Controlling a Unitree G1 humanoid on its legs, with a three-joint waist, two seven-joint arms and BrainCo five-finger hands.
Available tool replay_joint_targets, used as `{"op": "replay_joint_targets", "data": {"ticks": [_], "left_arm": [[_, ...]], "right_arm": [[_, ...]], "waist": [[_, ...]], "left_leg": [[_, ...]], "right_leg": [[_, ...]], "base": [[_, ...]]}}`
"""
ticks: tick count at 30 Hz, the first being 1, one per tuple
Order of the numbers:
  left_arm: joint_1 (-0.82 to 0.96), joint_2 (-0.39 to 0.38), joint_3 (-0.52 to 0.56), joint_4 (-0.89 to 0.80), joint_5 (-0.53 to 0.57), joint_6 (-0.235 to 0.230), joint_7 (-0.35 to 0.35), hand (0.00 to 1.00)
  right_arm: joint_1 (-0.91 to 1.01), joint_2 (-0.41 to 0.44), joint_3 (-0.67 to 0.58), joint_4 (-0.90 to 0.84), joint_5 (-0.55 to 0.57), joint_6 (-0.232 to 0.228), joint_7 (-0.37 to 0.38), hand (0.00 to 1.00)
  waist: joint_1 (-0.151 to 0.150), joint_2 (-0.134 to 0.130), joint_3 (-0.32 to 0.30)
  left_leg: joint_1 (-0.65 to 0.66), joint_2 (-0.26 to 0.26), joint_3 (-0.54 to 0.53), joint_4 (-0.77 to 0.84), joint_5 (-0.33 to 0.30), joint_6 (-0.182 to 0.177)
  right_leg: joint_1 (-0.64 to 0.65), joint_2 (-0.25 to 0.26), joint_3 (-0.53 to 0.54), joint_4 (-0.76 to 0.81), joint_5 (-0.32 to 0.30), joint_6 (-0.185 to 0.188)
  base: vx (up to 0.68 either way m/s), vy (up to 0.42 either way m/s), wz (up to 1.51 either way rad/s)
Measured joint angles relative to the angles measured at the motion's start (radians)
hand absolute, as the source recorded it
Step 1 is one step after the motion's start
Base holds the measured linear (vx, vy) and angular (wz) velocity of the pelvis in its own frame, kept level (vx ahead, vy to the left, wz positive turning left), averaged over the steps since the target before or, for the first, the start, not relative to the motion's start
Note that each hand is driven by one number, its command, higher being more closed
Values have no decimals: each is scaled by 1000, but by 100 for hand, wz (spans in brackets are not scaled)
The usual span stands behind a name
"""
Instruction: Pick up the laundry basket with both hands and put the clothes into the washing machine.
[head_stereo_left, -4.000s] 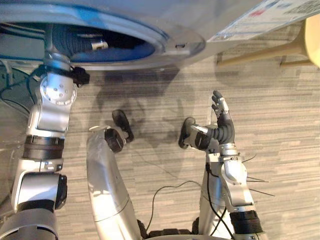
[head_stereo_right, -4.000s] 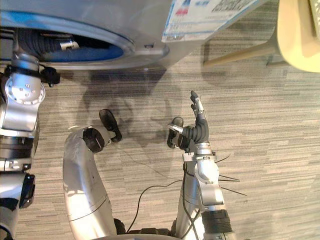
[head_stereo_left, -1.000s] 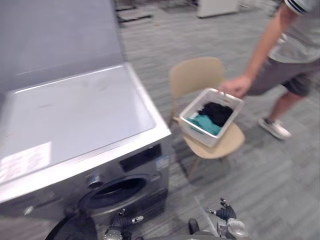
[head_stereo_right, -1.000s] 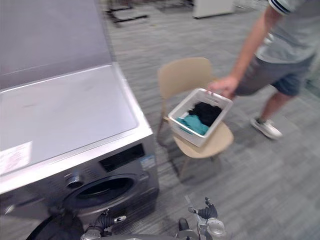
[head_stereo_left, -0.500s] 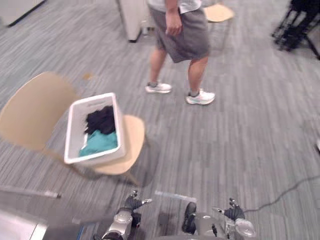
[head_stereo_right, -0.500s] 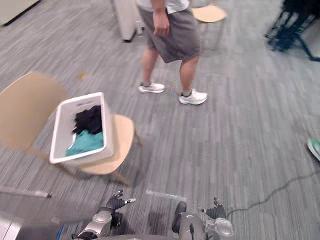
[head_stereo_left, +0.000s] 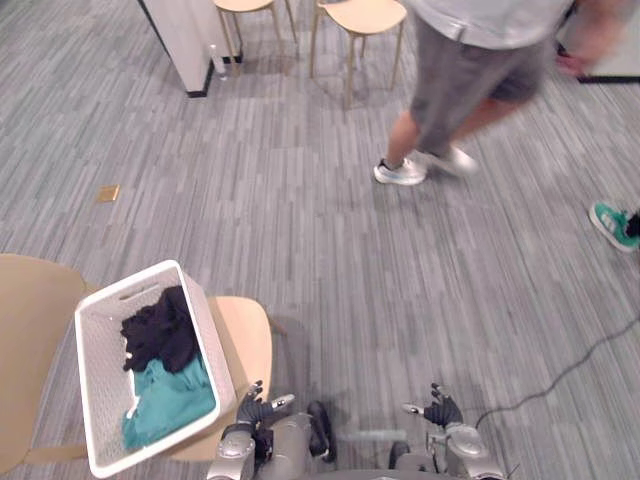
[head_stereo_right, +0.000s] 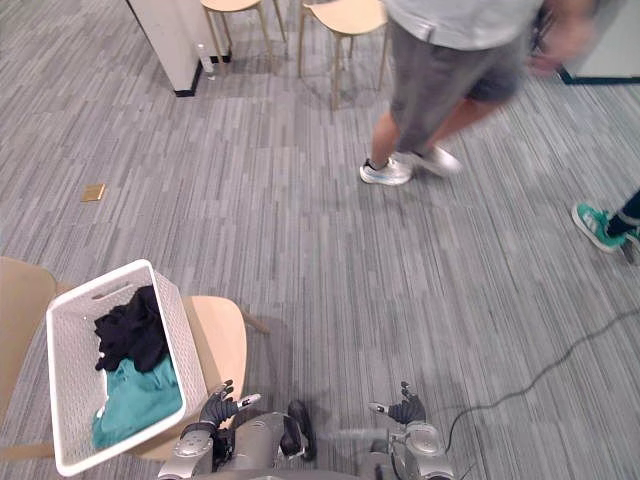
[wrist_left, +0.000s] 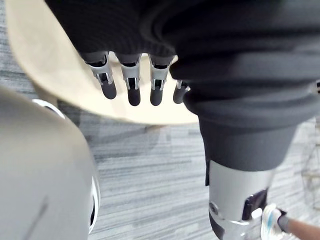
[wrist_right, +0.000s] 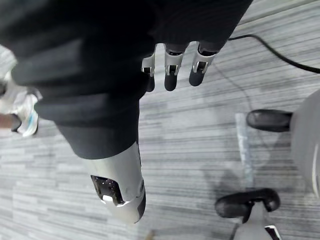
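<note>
A white laundry basket (head_stereo_left: 100, 345) sits on the tan seat of a chair (head_stereo_left: 247, 335) at the lower left, holding a black garment (head_stereo_left: 160, 332) and a teal one (head_stereo_left: 165, 402). My left hand (head_stereo_left: 257, 408) hangs open at the bottom edge, over the right edge of the chair seat and apart from the basket. The left wrist view has its fingers (wrist_left: 132, 86) straight over the tan seat (wrist_left: 40, 70). Further right along that bottom edge my right hand (head_stereo_left: 438, 409) is open over bare floor, its fingers (wrist_right: 171, 70) straight and empty.
A person (head_stereo_left: 470, 70) in grey shorts and white shoes walks at the upper right. Someone's green shoe (head_stereo_left: 612, 222) shows at the right edge. Two tan stools (head_stereo_left: 362, 20) and a white pillar (head_stereo_left: 190, 35) stand at the back. Grey striped carpet lies between.
The camera has swung on, so the basket and chair now lie at the lower left. The person has walked further off to the upper right. Both hands stay low and open.
</note>
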Motion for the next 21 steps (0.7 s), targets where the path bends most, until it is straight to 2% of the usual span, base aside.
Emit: {"op": "replay_joint_targets", "data": {"ticks": [1, 2, 3, 4, 5, 6, 7, 8, 9, 10, 11, 12, 13, 14, 16, 18, 19, 21], "left_arm": [[0, 0, -6, 6, 0, 1, 0, 0], [0, 11, -32, 13, 1, 7, 0, 0], [0, 24, -59, 16, 1, 17, -3, 0], [1, 27, -73, 15, 1, 20, -2, 0], [0, 25, -80, 14, 1, 24, -1, 0], [-5, 22, -85, 13, 1, 26, 0, 0], [-15, 22, -86, 13, 1, 26, 2, 0], [-27, 18, -86, 13, 1, 26, 6, 0], [-45, 12, -89, 13, 1, 26, 17, 0], [-62, 7, -98, 14, 1, 26, 21, 0], [-62, 9, -109, 14, 1, 26, 22, 0], [-60, 11, -110, 14, 0, 26, 21, 0], [-65, -17, -104, 21, -1, 26, 24, 0], [-60, -24, -103, 17, -1, 24, 22, 0], [-54, -38, -104, 17, 0, 23, 22, 0], [-43, -38, -105, 14, -1, 21, 22, 0], [-40, -35, -107, 14, -7, 20, 23, 0], [-39, -23, -109, 14, -8, 21, 23, 0]], "right_arm": [[1, 2, 6, -1, -3, -1, 1, 0], [0, 7, 8, -2, -9, -2, 3, 0], [13, 9, 5, -1, -14, 0, 3, 0], [14, 6, 5, -2, -15, 0, 3, 0], [10, -3, 6, -3, -16, 0, 2, 0], [9, -9, 7, -5, -16, -2, 2, 0], [9, -11, 7, -5, -16, -2, 2, 0], [6, -15, 6, -10, -15, -2, 2, 0], [10, -24, 6, -18, -10, -2, 2, 0], [13, -30, 3, -27, 6, -3, 2, 0], [16, -30, 4, -30, 11, -2, -1, 0], [32, -28, 4, -32, 14, -3, -2, 0], [25, -52, 2, -26, 15, 0, -3, 0], [17, -56, 0, -26, 15, 0, -4, 0], [7, -57, -16, -34, 15, -8, -6, 0], [7, -59, -16, -34, 15, -12, -8, 0], [0, -57, -17, -34, 15, -20, -9, 0], [-12, -50, -19, -21, 16, -22, -18, 0]], "waist": [[-1, -4, -1], [-15, -18, -1], [-32, -24, 1], [-30, -22, 2], [-28, -14, 5], [-30, 3, 8], [-31, 4, 9], [-31, 8, 10], [-33, 15, 13], [-35, 15, 14], [-34, 7, 9], [-30, -11, 5], [-17, 38, 10], [-10, 38, 10], [0, 35, 11], [2, 43, 7], [4, 48, 3], [7, 26, -7]], "left_leg": [[27, -12, -8, -15, -3, 3], [82, -47, -48, -50, -9, 14], [145, -75, -101, -82, -13, 22], [168, -81, -127, -95, -13, 23], [212, -84, -186, -123, -13, 22], [241, -83, -261, -145, -13, 22], [248, -82, -297, -149, -13, 22], [253, -76, -379, -151, -13, 19], [254, -67, -472, -149, -18, -3], [254, -61, -531, -139, -29, -25], [255, -64, -571, -127, -41, -49], [258, -86, -622, -92, -67, -90], [228, -71, -705, -8, -85, -139], [208, -64, -719, 10, -81, -157], [167, -51, -733, -45, -70, -175], [136, -25, -686, -92, -23, -201], [93, -5, -593, -111, 55, -171], [59, 10, -435, -135, 80, -134]], "right_leg": [[-31, -17, 0, 106, 9, 7], [-88, -53, -3, 301, 13, 28], [-122, -77, -35, 457, -25, -15], [-130, -79, -49, 487, -48, -29], [-144, -65, -87, 489, -78, -66], [-172, -28, -110, 421, -115, -96], [-183, -5, -107, 381, -124, -105], [-225, 47, -53, 276, -130, -115], [-282, 111, 43, 168, -119, -113], [-310, 146, 115, 79, -77, -100], [-310, 156, 168, -26, -3, -96], [-285, 143, 218, -180, 164, -91], [-251, 137, 166, -174, 216, -95], [-241, 129, 154, -179, 210, -100], [-132, 93, 30, -267, 203, -111], [-72, 94, -50, -308, 202, -111], [-55, 97, -101, -315, 191, -113], [-48, 74, -156, -330, 174, -109]], "base": [[476, 304, 39], [440, 169, 104], [455, 129, 118], [483, 73, 130], [467, 31, 129], [463, -1, 135], [444, -68, 159], [443, -146, 184], [524, -221, 225], [431, -216, 206], [451, -265, 184], [466, -327, 193], [453, -325, 165], [390, -311, 153], [303, -253, 153], [185, -143, 141], [129, -83, 132], [41, -22, 118]]}}
